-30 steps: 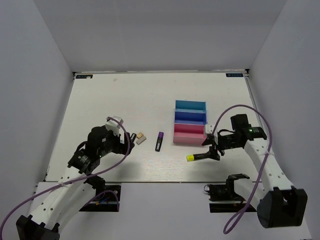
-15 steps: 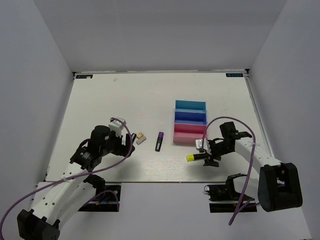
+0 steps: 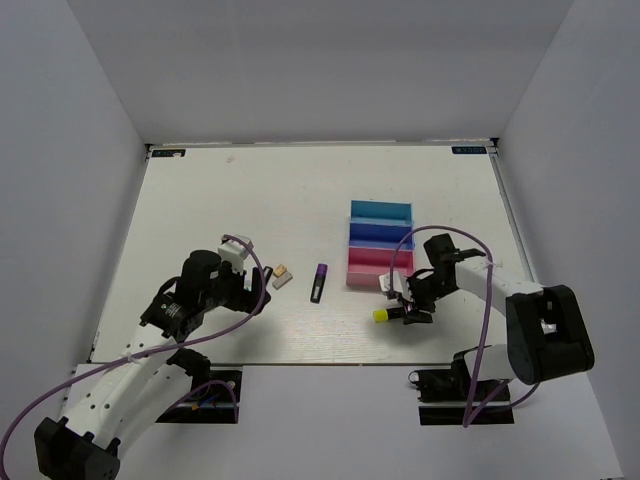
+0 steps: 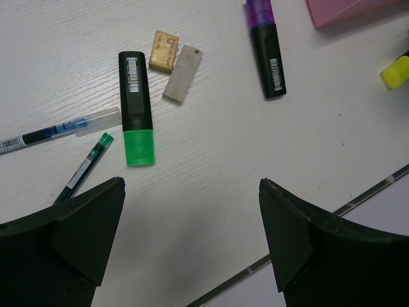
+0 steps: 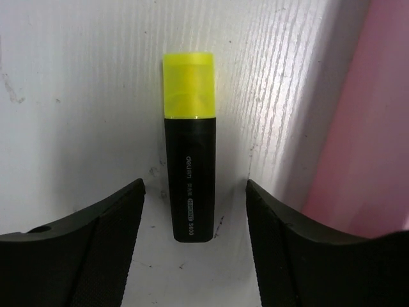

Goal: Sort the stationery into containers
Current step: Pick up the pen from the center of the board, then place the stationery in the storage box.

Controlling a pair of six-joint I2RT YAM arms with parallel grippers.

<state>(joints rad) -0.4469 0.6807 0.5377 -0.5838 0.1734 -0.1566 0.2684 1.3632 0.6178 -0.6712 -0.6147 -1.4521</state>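
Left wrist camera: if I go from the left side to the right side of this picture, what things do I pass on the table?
blue pen → green highlighter → tan eraser → whitish eraser → purple marker → yellow highlighter

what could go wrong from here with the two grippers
1. The right gripper straddles the yellow highlighter with open jaws, and the pink tray lies close beside it; the gripper may catch the tray wall.
2. The open left gripper hangs over the green highlighter, tan eraser and grey eraser lying close together; a grab might knock a neighbour.
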